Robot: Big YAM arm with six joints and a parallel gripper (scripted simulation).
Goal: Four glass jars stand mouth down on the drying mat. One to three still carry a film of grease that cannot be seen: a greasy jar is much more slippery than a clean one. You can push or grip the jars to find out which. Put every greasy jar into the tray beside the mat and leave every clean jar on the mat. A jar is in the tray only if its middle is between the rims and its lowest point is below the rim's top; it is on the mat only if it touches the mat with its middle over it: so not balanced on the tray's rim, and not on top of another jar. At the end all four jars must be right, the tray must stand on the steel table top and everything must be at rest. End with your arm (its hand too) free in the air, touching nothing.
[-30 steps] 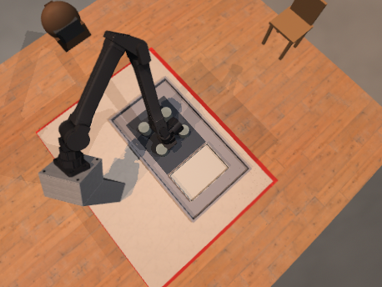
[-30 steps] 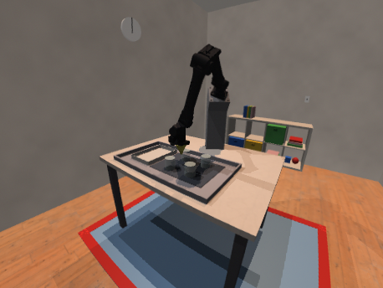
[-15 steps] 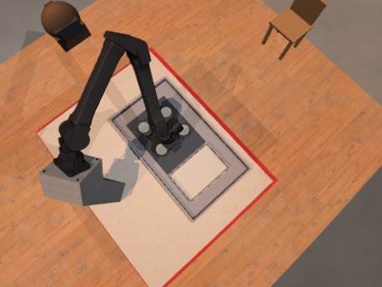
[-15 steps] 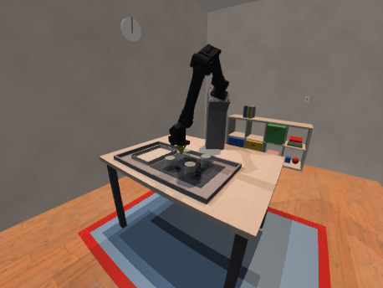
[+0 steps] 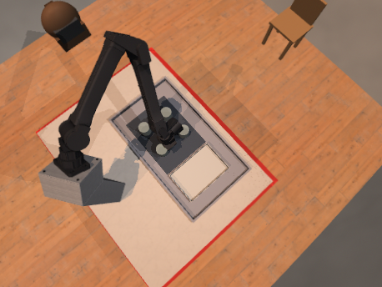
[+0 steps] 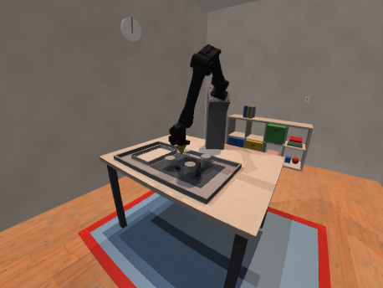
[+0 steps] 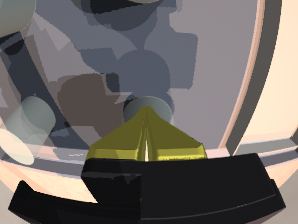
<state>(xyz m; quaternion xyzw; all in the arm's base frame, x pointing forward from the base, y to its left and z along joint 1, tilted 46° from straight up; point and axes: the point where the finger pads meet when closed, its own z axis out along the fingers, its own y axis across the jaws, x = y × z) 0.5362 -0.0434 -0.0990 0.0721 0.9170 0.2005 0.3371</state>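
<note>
Four glass jars stand mouth down on the dark drying mat: one at the far side (image 5: 166, 111), one on the left (image 5: 144, 128), one on the right (image 5: 183, 130) and one nearest the tray (image 5: 161, 148). My gripper (image 5: 168, 142) is shut with nothing between its yellow fingers (image 7: 145, 137). It hovers low over the mat's middle, among the jars, touching none that I can see. The white tray (image 5: 199, 171) is empty.
The mat and tray lie inside a grey rimmed steel top (image 6: 177, 169) on the table. The arm's grey base box (image 5: 71, 181) stands at the table's edge. The tray's rim (image 7: 249, 76) runs along the right of the wrist view.
</note>
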